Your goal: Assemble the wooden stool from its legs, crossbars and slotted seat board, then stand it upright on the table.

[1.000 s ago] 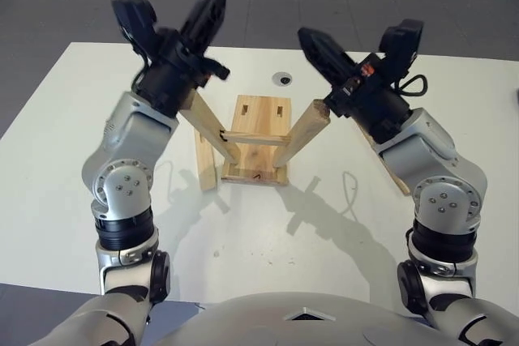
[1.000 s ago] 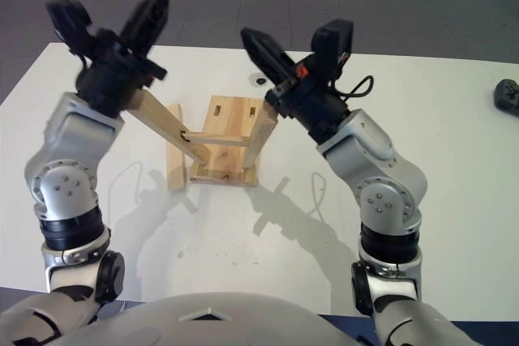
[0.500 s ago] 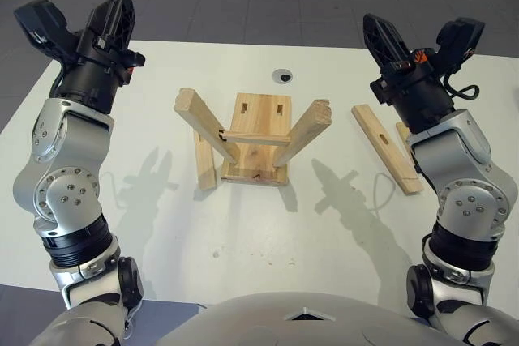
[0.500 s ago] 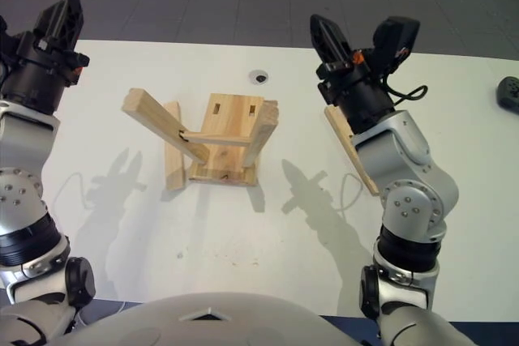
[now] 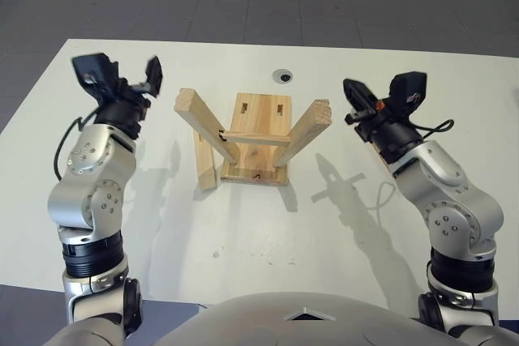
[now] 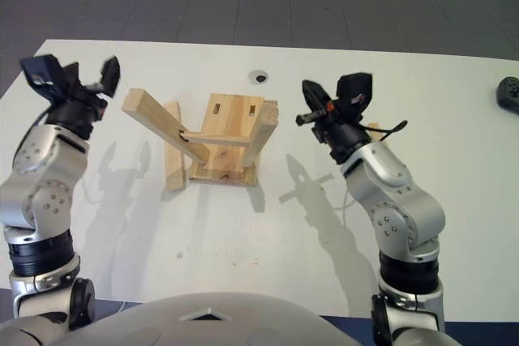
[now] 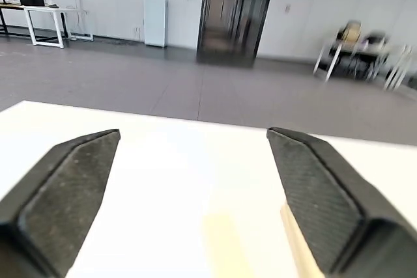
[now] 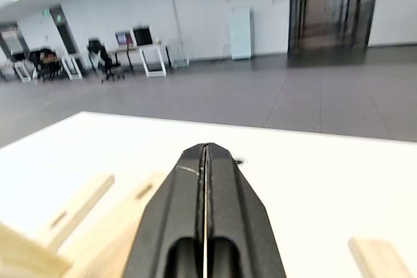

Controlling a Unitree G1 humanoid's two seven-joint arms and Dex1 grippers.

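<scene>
In the head camera's view, the half-built stool (image 5: 258,142) sits at the centre of the frame on the white tabletop (image 5: 268,224). Its slotted seat board (image 5: 261,111) lies flat. Two legs rise from it and lean outward, the left leg (image 5: 203,123) and the right leg (image 5: 310,126), with a crossbar (image 5: 255,138) joining them. A loose leg (image 5: 204,164) lies flat on the tabletop, just left of the board. The left tool (image 5: 123,74) hangs at upper left, released and gripping nothing, apart from the stool. The right tool (image 5: 355,93) is at centre right, clenched on nothing, near the right leg but not touching it. A small round fitting (image 5: 282,77) is set in the tabletop above the stool.

The left wrist camera shows that tool's two dark fingers (image 7: 65,187) spread wide, with bare tabletop between them and a blurred pale wooden piece (image 7: 293,239) beside one finger.

The right wrist camera shows its fingers (image 8: 189,206) pressed together, with slotted wooden pieces (image 8: 71,209) lying beyond them.
</scene>
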